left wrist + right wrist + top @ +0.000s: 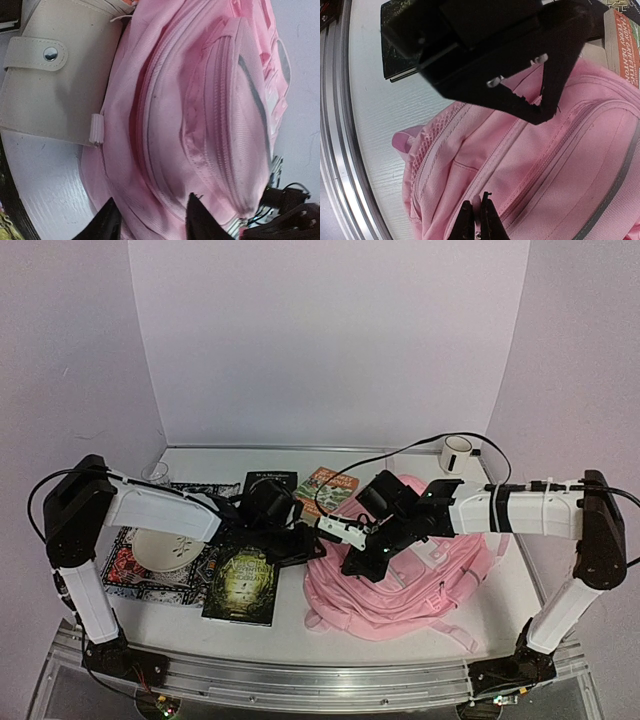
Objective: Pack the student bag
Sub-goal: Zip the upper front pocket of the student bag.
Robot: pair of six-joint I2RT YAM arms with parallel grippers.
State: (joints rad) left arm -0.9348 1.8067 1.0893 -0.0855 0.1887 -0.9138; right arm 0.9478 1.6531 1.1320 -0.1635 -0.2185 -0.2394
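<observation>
The pink student bag [420,575] lies flat on the table at centre right. It fills the left wrist view [200,110] and the right wrist view [535,170]. My right gripper [478,220] is shut on a small pink zipper pull on a zip line near the bag's left edge; it also shows in the top view [362,565]. My left gripper [152,222] is open and empty, its fingers spread just over the bag's left side [312,540]. It shows as a black shape in the right wrist view [490,50], close above my right gripper.
A beige snap-flap case [55,80] lies against the bag's edge. A dark green book [243,585], a black book [268,483] and an orange book [328,488] lie left of the bag. A plate [165,548] sits on a patterned cloth. A mug [457,453] stands at the back right.
</observation>
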